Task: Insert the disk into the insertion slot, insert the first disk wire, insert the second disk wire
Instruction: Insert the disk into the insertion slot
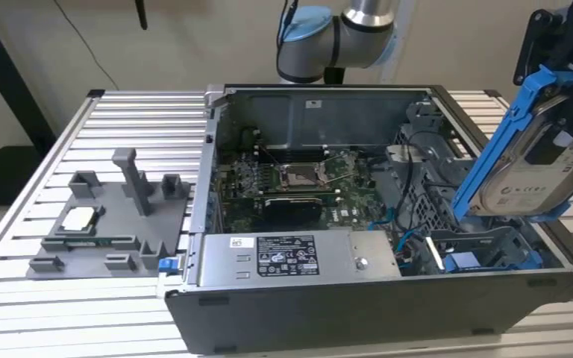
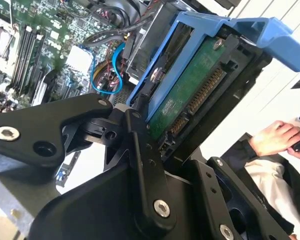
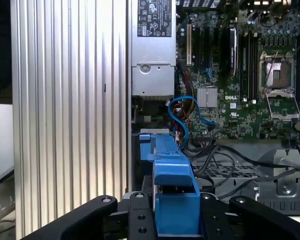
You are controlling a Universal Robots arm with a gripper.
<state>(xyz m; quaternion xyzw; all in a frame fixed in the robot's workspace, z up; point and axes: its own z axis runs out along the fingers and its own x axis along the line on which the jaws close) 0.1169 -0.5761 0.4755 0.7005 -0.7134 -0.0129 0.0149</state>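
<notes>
The disk (image 1: pixel 537 175), clipped in its blue frame, hangs above the computer case (image 1: pixel 366 313) at the exterior view's right. The gripper (image 3: pixel 175 215) pinches it between its jaws. Its long axis tilts steeply, and its lower end is near the insertion slot (image 1: pixel 480 246) directly below, not yet in it.

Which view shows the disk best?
The exterior view: the disk hangs tilted above the case, label and blue frame visible. The second wrist view shows its green circuit-board side; the first wrist view, the frame's blue end.

labels on PSU (image 1: pixel 297 257), disk (image 1: pixel 530 179), print illegible
</notes>
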